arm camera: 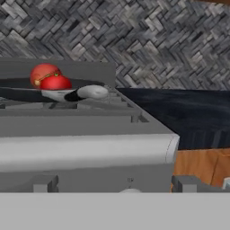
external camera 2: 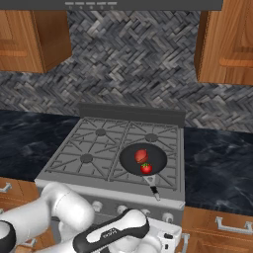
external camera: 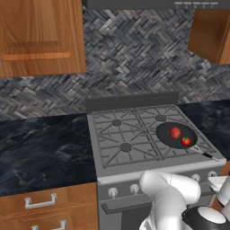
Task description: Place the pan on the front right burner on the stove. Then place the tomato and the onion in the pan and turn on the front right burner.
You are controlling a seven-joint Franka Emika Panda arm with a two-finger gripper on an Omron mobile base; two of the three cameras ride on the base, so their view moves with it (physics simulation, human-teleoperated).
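Kitchen stove (external camera: 134, 168) | pan (external camera: 176, 135) on front right burner, tomato (external camera: 186, 141) and onion (external camera: 174, 132) inside | step: turn knob | gripper state unclear | next: reach right knob (external camera 2: 168, 217)

The stove (external camera: 134, 157) in front of me carries everything; its grey grates span four burners; the pan (external camera: 176, 134) sits on the front right burner, handle pointing toward the stove's front edge; inside the pan lie the tomato (external camera: 186, 141) and the onion (external camera: 174, 132), close together; dark marbled counter (external camera: 45, 148) flanks both sides.
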